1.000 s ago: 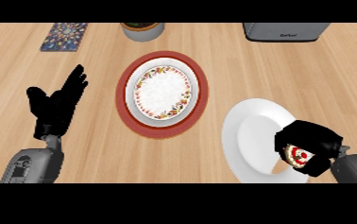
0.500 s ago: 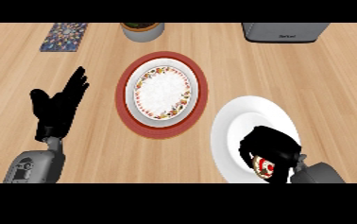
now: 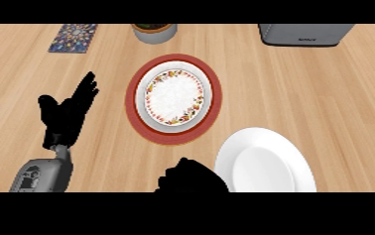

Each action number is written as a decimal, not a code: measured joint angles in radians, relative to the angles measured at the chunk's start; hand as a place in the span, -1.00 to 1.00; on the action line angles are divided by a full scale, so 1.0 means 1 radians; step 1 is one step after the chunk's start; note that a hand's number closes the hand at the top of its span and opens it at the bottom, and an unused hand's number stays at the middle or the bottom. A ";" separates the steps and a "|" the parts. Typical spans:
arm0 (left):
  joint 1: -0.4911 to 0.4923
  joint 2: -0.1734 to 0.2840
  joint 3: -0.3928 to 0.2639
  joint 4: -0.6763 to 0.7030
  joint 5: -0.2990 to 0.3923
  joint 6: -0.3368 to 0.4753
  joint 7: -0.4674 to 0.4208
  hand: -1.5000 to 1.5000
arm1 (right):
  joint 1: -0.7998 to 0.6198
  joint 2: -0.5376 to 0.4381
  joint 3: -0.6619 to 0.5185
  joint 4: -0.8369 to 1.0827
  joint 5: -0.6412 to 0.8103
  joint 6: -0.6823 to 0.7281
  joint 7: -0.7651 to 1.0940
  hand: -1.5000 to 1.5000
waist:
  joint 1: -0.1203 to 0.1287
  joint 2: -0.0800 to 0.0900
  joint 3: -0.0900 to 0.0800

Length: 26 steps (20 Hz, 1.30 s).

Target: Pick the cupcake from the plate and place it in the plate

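A plain white plate [image 3: 267,162] lies at the lower right with nothing on it. A floral-rimmed white plate [image 3: 174,97] sits on a red charger [image 3: 136,111] in the middle of the counter. My right hand [image 3: 190,177] is at the lower edge, just left of the white plate and below the charger, its fingers curled into a fist. The cupcake does not show; the curled hand hides it. My left hand [image 3: 66,112] rests open at the left, fingers up, apart from both plates.
At the counter's far edge stand a grey pot [image 3: 154,31], a grey appliance [image 3: 304,33] at the right and a patterned mat [image 3: 73,36] at the left. Bare wood lies between the charger and the appliance.
My right hand, curled round the cupcake, has moved left off the white plate toward the charger's near edge; the cupcake no longer shows. The left hand has stayed still.
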 measured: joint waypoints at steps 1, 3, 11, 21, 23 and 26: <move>0.000 0.003 0.002 0.000 0.001 -0.002 -0.002 0.00 | -0.006 0.008 0.024 -0.025 -0.001 -0.051 0.044 1.00 | 0.000 0.001 0.000; -0.009 0.013 0.011 0.004 0.004 -0.007 0.001 0.00 | -0.020 0.020 0.077 -0.069 0.011 -0.139 0.150 1.00 | -0.003 0.002 0.000; -0.009 -0.006 0.000 0.013 -0.008 -0.003 -0.024 0.00 | -0.232 0.035 0.176 -0.076 -0.055 -0.371 0.601 1.00 | 0.006 0.011 0.000; -0.020 0.007 0.023 0.014 -0.001 -0.021 -0.019 0.00 | -0.582 0.038 -0.002 0.263 -0.327 -0.530 0.657 1.00 | 0.005 0.016 0.000; -0.029 0.008 0.029 0.024 -0.004 -0.019 -0.018 0.00 | -0.613 0.038 -0.047 0.346 -0.370 -0.539 0.594 1.00 | 0.001 0.016 0.001; -0.042 0.007 0.035 0.052 -0.005 -0.026 -0.030 0.00 | -0.665 0.038 -0.093 0.480 -0.400 -0.540 0.517 1.00 | -0.002 0.017 0.000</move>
